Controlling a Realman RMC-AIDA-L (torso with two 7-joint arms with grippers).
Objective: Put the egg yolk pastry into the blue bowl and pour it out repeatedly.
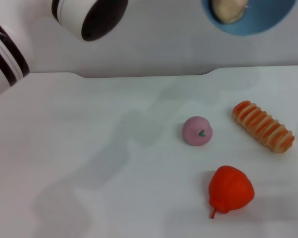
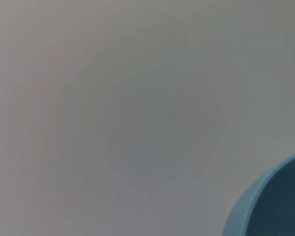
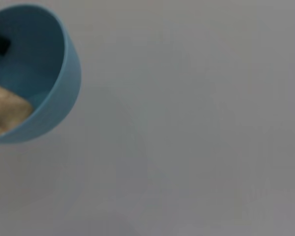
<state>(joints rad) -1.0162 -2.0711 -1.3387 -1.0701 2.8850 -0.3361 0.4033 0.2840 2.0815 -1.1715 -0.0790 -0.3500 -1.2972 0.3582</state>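
Red pear-like fruit (image 1: 231, 191) nearest bench's front edge; egg yolk pastry (image 1: 228, 10) inside blue bowl (image 1: 268, 20) lifted at back-right. Grippers' state: can't tell.

White tabletop (image 1: 89, 163) open across its left, pink round ball (image 1: 197, 131), striped orange bread roll (image 1: 262, 126), red pear-shaped fruit (image 1: 231, 190) crowding the right

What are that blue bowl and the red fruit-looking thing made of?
The blue bowl looks like smooth, plain plastic, evenly coloured with a soft sheen; ceramic can't be ruled out. The red fruit seems a toy, likely matte rubber or plastic: uniform colour, moulded stem, no gloss.
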